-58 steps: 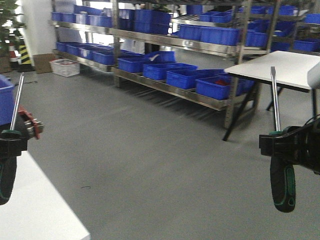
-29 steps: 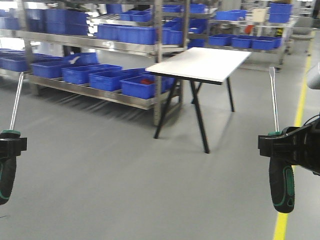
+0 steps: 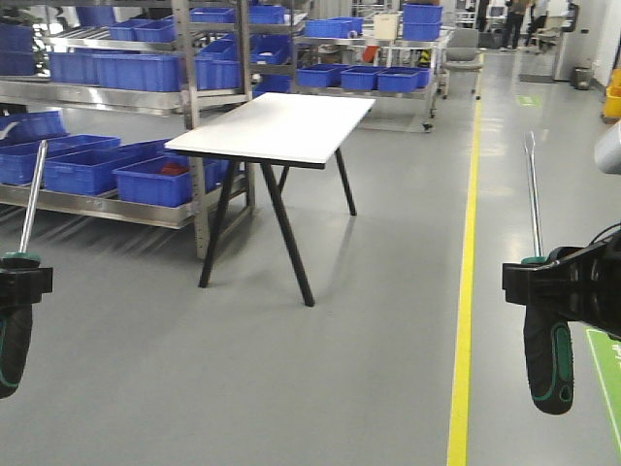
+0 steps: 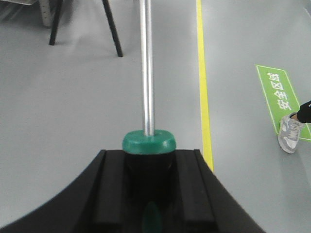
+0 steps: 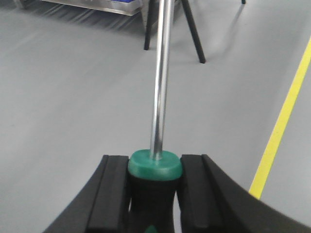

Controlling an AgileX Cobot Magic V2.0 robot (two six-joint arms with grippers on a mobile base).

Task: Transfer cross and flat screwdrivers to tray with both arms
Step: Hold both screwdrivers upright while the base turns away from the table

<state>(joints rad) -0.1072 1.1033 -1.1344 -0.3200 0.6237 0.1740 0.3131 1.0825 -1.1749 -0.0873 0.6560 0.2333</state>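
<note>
Still gripping upright screwdrivers (image 3: 533, 194) in left claw (image 3: 21, 282) and right claw (image 3: 548, 282). Swung away from shelves (image 3: 116, 92) toward yellow floor line (image 3: 466, 291); no tray visible, so probably mid-carry.

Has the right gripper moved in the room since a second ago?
Yes. The right gripper swung rightward: the white table, once behind it, now lies to its left.

Wrist views cut the left screwdriver (image 4: 147, 73) and right screwdriver (image 5: 160, 77) tips at 12 o'clock; front view crops the left claw (image 3: 19, 282) at 9 o'clock.
</note>
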